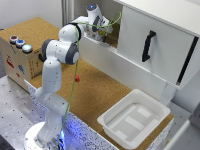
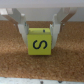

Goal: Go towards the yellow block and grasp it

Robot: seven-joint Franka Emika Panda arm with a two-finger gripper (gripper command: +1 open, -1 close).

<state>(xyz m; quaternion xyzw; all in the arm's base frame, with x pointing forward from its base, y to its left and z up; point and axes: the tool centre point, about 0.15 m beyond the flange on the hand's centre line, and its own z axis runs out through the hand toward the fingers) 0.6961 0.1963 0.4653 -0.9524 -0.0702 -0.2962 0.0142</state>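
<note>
Cork surface [image 2: 15,55] is filling the foreground of the wrist view as we are looking down past our own fingers, and resting on it we are seeing the yellow block [image 2: 39,43], a small cube printed with a black letter S. It is sitting squarely between the two fingertips of our gripper [image 2: 39,31], one finger [image 2: 21,27] just beside one of its side faces and the other just beside the opposite face, so the relation that matters is already favourable: the block is lying directly on the closing line, with no offset to either side that we can make out. The jaws are standing spread, flanking the cube without clearly pressing it; whether the pads are already touching its sides we cannot tell at this blur. Being a cube, it is offering no long axis to worry about, and its faces are looking roughly parallel to the fingers. We are judging that the grasp is not yet complete and that the block is still resting on the cork. In the exterior view our arm [image 1: 54,60] is reaching far back toward the white cabinet [image 1: 150,37], and the gripper itself is hard to resolve there; the block is hidden from that camera. Farther from us, a small red cube [image 1: 77,78] is resting on the cork and a white tray [image 1: 106,121] is sitting near the table edge, both well apart from the grasp.
</note>
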